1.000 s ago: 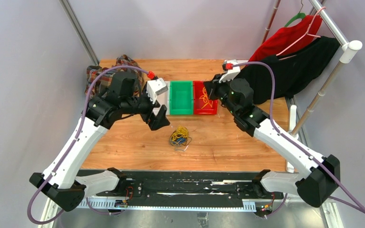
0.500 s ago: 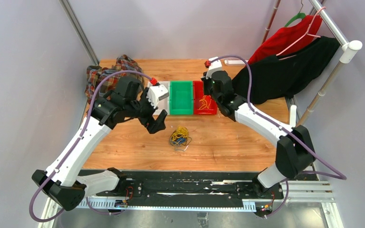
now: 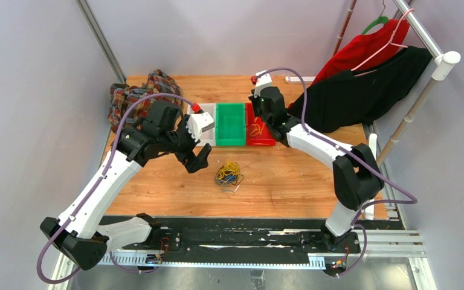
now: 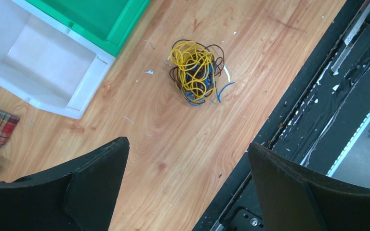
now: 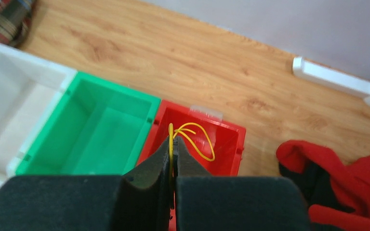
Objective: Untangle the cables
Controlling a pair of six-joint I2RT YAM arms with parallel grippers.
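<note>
**Wooden table (image 3: 290, 181): cables knotted at centre, one yellow strand pinched at the red bin**

Wood grain runs under everything, scuffed and flecked with white crumbs in the left wrist view. The cables (image 4: 196, 72) lie on it as one small tangle near the table's middle (image 3: 228, 173). Yellow loops sit on top, dark loops show underneath, and blue ends stick out at the lower right. Nothing touches the tangle.

A separate yellow cable (image 5: 192, 139) is apart from that tangle, at the red bin (image 5: 231, 144). Its loops hang inside the bin, and one strand runs up between the fingers of the right gripper (image 5: 173, 144). That gripper is pressed together on the strand, above the bin's left side near the green bin (image 5: 101, 125).

The left gripper (image 4: 188, 147) hangs above bare wood just beside the tangle. Its fingers are spread wide and hold nothing. From above it sits to the left of the tangle (image 3: 196, 158).

Three bins stand touching in a row behind the tangle. The white bin (image 4: 84, 89) is on the left, the green one is in the middle and the red one is on the right.

A plaid cloth (image 3: 130, 96) is bunched at the far left corner. A red garment (image 3: 362, 54) and a black garment (image 3: 362, 90) hang from a rack at the right. A white bar (image 5: 332, 79) lies by the back wall.
</note>
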